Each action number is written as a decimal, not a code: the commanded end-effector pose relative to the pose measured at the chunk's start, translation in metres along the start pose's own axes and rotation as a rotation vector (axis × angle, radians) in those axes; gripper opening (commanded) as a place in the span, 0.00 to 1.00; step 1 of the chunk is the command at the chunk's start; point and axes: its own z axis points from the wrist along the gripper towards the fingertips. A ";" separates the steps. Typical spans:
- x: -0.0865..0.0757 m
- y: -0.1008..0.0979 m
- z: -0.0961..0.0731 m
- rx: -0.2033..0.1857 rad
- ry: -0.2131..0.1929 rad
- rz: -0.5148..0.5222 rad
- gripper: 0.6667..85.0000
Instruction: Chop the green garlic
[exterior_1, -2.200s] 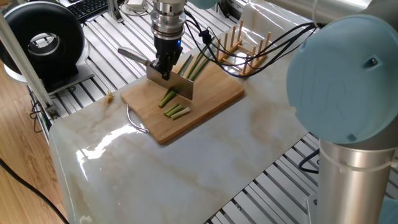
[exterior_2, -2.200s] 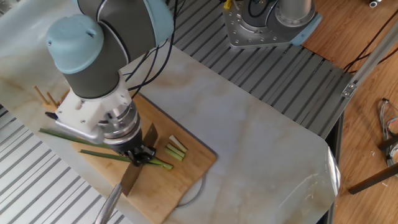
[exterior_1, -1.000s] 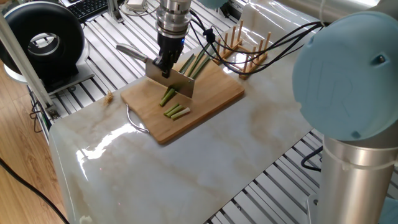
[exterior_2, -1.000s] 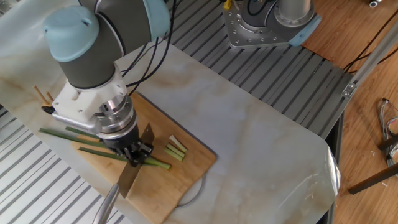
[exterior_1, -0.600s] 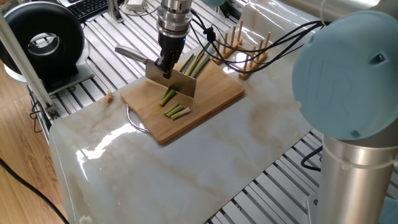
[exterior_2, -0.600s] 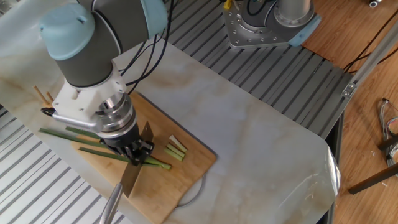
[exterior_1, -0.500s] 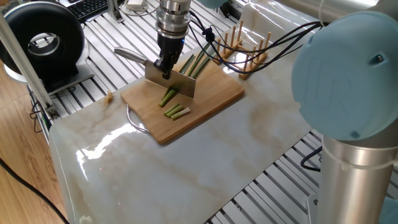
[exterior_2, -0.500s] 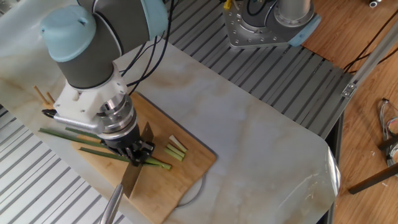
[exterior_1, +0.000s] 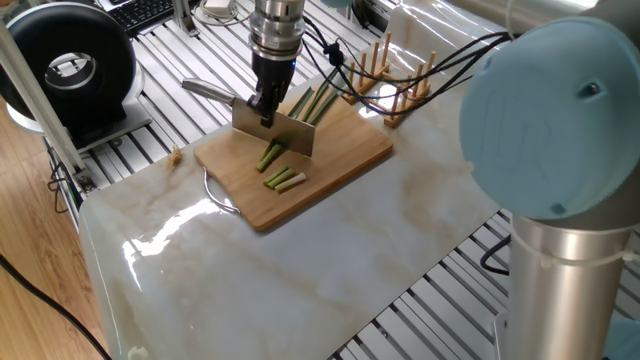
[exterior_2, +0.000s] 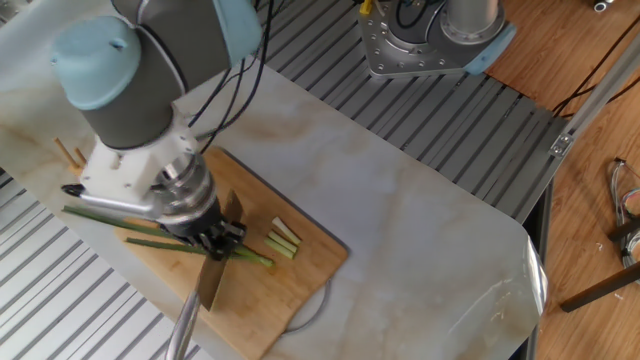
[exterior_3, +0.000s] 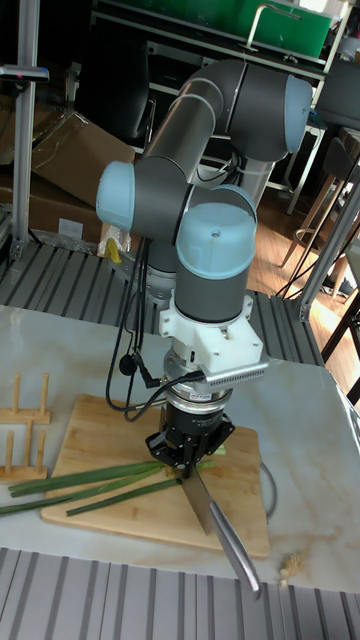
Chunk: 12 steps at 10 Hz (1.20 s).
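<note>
- Tall fixed view: gripper (exterior_3: 190, 470) is clamping a knife (exterior_3: 212, 518), blade standing over the cutting board (exterior_3: 110, 432).
- Green garlic (exterior_1: 312, 102) is lying across the board's middle; cut pieces (exterior_1: 285, 179) are sitting near its front edge.

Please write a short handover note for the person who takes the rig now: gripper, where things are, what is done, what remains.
Gripper: shut on the cleaver, blade above the cutting board.
Green garlic: long stalks lie across the board, under the blade.
Done: a few short cut pieces lie on the board near the blade.
Left: most of the stalk length is uncut; continue chopping.
</note>
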 end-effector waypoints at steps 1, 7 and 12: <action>-0.002 0.005 0.002 -0.034 -0.002 0.013 0.01; -0.003 0.008 0.013 -0.074 -0.017 -0.038 0.01; 0.008 -0.014 0.011 -0.037 0.002 -0.056 0.01</action>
